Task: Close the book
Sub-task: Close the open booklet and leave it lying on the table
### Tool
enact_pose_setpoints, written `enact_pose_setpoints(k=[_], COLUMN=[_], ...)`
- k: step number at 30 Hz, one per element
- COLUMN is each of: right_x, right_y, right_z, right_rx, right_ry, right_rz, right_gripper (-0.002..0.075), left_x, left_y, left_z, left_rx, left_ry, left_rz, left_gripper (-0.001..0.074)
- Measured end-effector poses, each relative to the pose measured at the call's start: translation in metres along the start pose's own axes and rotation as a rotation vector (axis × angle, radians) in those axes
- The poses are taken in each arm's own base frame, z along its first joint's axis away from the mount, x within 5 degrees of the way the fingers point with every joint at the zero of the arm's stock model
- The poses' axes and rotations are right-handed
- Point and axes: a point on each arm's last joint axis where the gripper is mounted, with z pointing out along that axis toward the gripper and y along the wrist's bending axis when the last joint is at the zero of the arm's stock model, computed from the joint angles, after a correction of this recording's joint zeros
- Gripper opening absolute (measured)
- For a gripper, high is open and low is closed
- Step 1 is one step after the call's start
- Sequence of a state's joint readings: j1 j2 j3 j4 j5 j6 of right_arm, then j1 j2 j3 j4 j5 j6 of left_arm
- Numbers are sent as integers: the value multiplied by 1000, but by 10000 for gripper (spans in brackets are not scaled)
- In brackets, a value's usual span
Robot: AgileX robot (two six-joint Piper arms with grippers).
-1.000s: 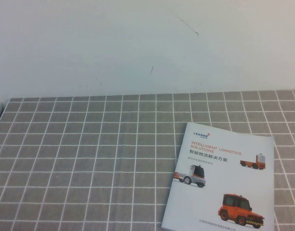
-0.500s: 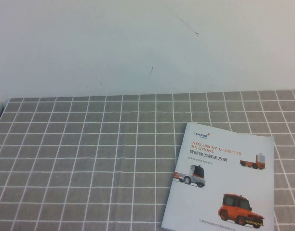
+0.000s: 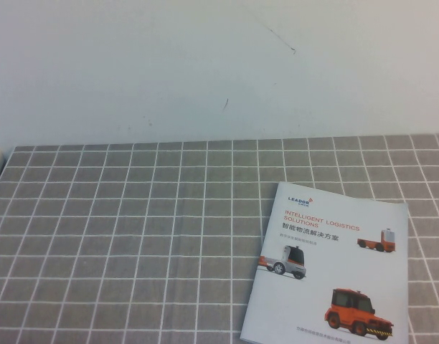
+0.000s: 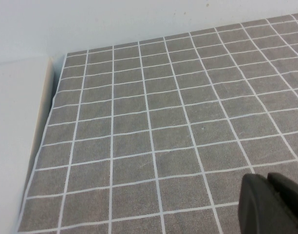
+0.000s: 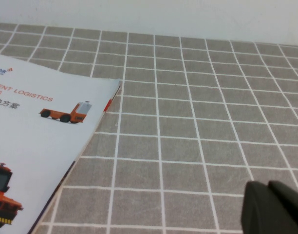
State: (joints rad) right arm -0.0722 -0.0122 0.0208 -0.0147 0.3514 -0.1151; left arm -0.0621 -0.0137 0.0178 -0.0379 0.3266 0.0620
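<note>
Nearest to me, the left gripper (image 4: 268, 195) hangs low over bare checked cloth (image 4: 154, 136). Its fingers are pressed together and carry nothing. No book lies ahead of them, only grid squares running out to a pale ledge (image 4: 17, 136) at the cloth's edge.

The right gripper (image 5: 270, 200) is likewise clenched on nothing, close above the cloth. Ahead of its fingers and off to one side, clear of them, lies the book (image 5: 37, 141). It is flat with its front cover up, the one printed with orange vehicles. Neither gripper shows in the high view, so I judge both arms are pulled back to the near side.

The book (image 3: 327, 272) looks already shut to me, so the job seems done. The risk is doing more. If I drove the right fingers forward, they could catch the page edge nearest them and lift the cover open. They could also push the light book across the cloth, which may wrinkle under it. Its near end runs out of the high view, so I cannot tell how much table is left there. Beyond it is only more cloth, then the white wall (image 3: 205, 64).
</note>
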Motion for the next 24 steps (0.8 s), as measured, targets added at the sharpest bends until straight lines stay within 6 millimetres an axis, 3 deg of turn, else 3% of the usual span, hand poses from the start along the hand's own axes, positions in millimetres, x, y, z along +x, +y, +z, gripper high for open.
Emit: enact_pose_setpoints(k=[24], right_x=[0], right_y=[0], right_z=[0], right_rx=[0], right_ry=[0], right_rz=[0], right_gripper=[-2], left_x=[0], left_y=[1], left_z=[0], left_rx=[-17], left_ry=[-1], left_rz=[-5], left_gripper=[-4])
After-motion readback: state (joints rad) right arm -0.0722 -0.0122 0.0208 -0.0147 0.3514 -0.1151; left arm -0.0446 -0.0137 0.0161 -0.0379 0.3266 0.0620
